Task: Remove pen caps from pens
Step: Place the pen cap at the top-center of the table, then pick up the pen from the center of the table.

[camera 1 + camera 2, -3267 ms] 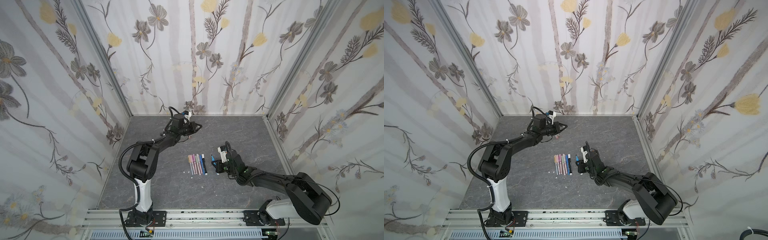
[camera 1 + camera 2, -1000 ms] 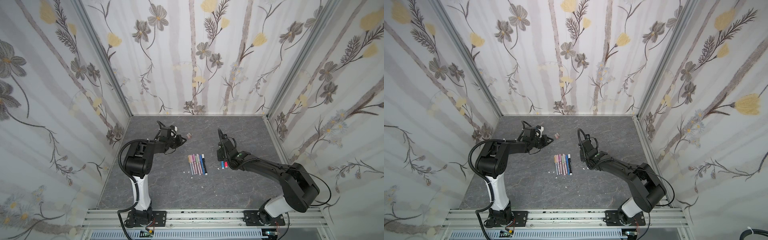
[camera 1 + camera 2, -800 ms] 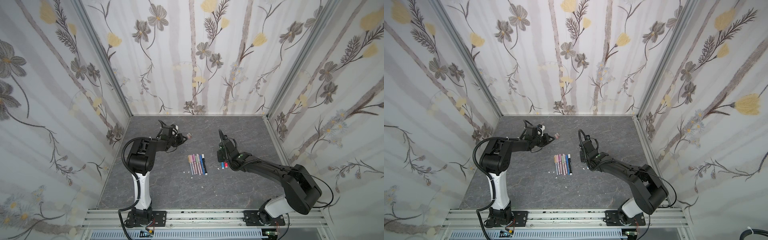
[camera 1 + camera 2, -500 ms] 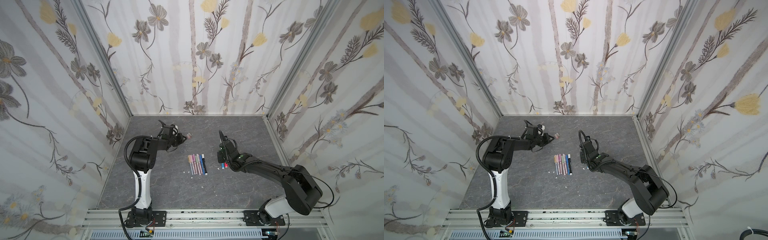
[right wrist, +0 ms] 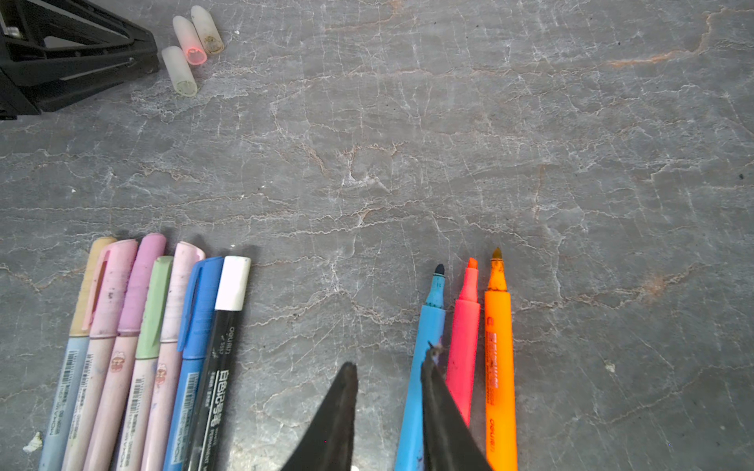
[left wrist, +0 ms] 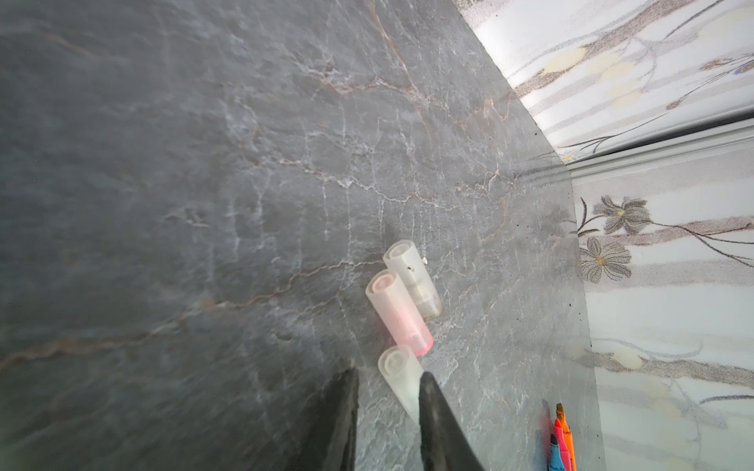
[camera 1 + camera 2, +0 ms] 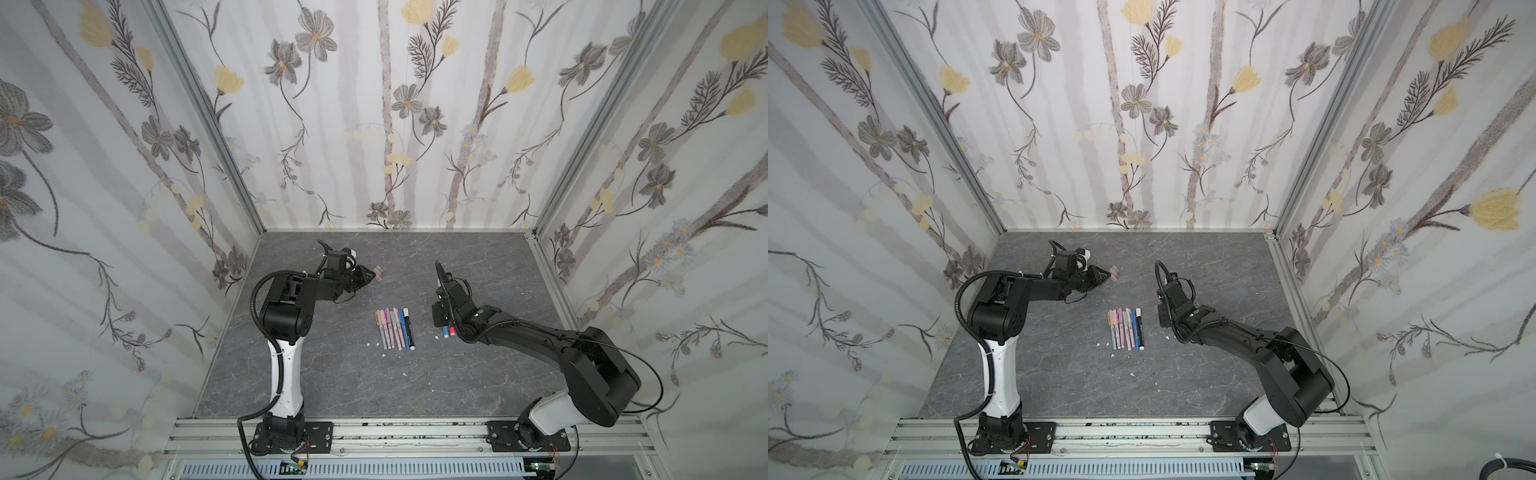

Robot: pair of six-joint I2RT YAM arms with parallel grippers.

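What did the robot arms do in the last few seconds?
The left claw came down to the table and opened, letting go of a clear cap beside two other caps. The right claw turned after laying the blue pen by the pink pen and orange pen. The row of capped pens stayed put.

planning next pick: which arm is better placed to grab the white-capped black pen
Likely right: the right gripper is open, empty, beside the black pen; the left gripper is back by the loose caps.
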